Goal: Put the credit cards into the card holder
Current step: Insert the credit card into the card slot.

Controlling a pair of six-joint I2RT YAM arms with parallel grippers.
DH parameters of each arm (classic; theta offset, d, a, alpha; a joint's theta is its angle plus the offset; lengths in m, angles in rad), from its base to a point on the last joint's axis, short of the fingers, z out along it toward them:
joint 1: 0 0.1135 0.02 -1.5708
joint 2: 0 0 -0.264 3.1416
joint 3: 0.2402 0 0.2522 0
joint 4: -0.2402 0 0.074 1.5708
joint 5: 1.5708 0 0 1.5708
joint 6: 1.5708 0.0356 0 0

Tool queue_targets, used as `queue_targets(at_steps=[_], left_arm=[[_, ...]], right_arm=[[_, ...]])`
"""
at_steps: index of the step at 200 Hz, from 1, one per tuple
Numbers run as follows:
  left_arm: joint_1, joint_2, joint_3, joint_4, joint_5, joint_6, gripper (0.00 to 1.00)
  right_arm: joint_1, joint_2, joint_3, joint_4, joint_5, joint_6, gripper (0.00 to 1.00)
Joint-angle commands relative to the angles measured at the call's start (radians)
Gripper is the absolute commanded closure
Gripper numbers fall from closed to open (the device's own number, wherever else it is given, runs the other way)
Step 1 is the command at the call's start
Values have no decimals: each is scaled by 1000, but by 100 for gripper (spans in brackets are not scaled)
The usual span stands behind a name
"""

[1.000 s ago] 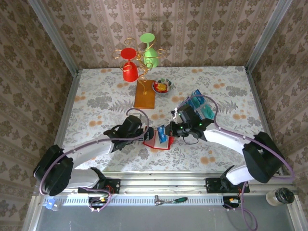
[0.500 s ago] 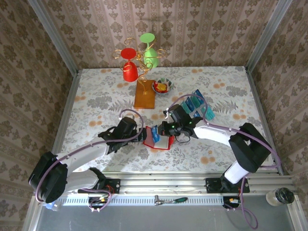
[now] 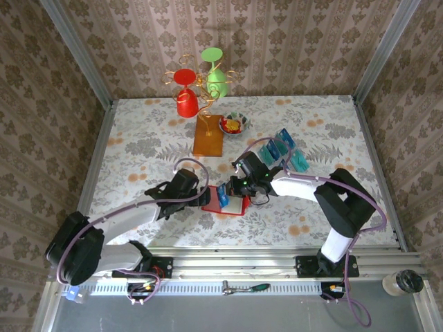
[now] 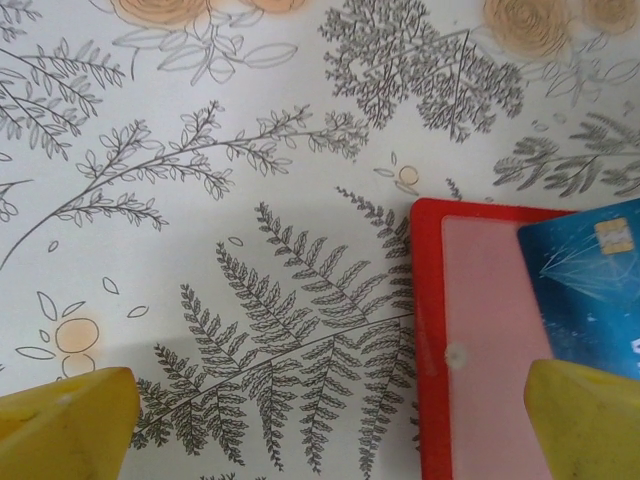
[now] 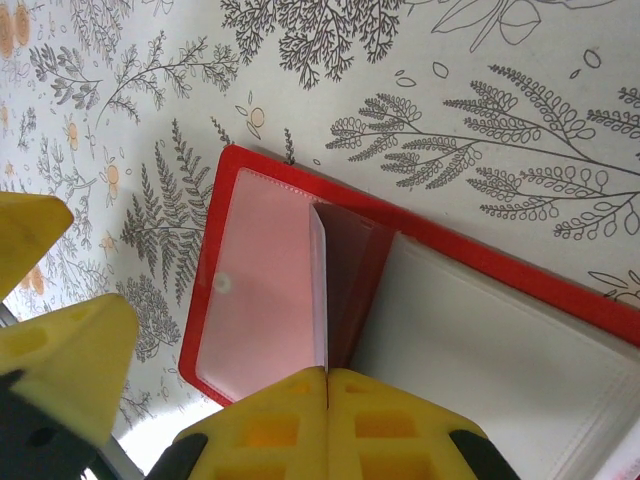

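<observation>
Centrally, near the front edge of the floral counter (image 3: 138, 138): 1 card holder (image 3: 239, 205), glossy red, lying open like a book, with pale clear sleeves facing up.

Item 1, left pincer (image 4: 320, 430): spread wide and holding nothing. Its 2 yellow fingers (image 4: 65, 425) sat at the lower corners of the left wrist view. The holder's left edge and 1 corner lay between them, and whether either finger touched the holder could not be told.

Item 2, right pincer (image 5: 328, 420): fingers pressed together, pinching 1 teal-blue credit card (image 4: 590, 290) that stood over the open holder. In the right wrist view the card showed only as a thin pale edge running into the seam between the fingers. In the left wrist view its chip and light markings were visible above the pink sleeve.

Item 3, remaining credit cards (image 3: 284, 138): several, teal-blue, standing in a clear rack (image 3: 291, 151) to the right of the holder and farther back, well apart from it.

Item 4, other stock at the back of the counter: 1 orange stand base (image 3: 208, 135) with a wire frame carrying 1 red cup (image 3: 185, 104) and 1 green cup (image 3: 216, 81); just beside it, 1 small bowl (image 3: 234, 124) with coloured contents too small to identify.
</observation>
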State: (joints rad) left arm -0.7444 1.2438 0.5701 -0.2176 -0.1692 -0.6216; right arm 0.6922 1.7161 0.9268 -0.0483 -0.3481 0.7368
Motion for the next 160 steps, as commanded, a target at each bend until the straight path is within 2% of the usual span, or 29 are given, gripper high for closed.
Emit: queue_targets(at_steps=[1,94,160], left_arm=[[-4,31,34,-9,7,49,0],[-65,120,33,13,-56,76,0],[-73,129,6,-6,-88,36,0]], right_arm=[[7,10,7,-3,18,-7,100],[7,-4,17,-14,5,-6,100],[-4,-160,-27,13,46,20,100]])
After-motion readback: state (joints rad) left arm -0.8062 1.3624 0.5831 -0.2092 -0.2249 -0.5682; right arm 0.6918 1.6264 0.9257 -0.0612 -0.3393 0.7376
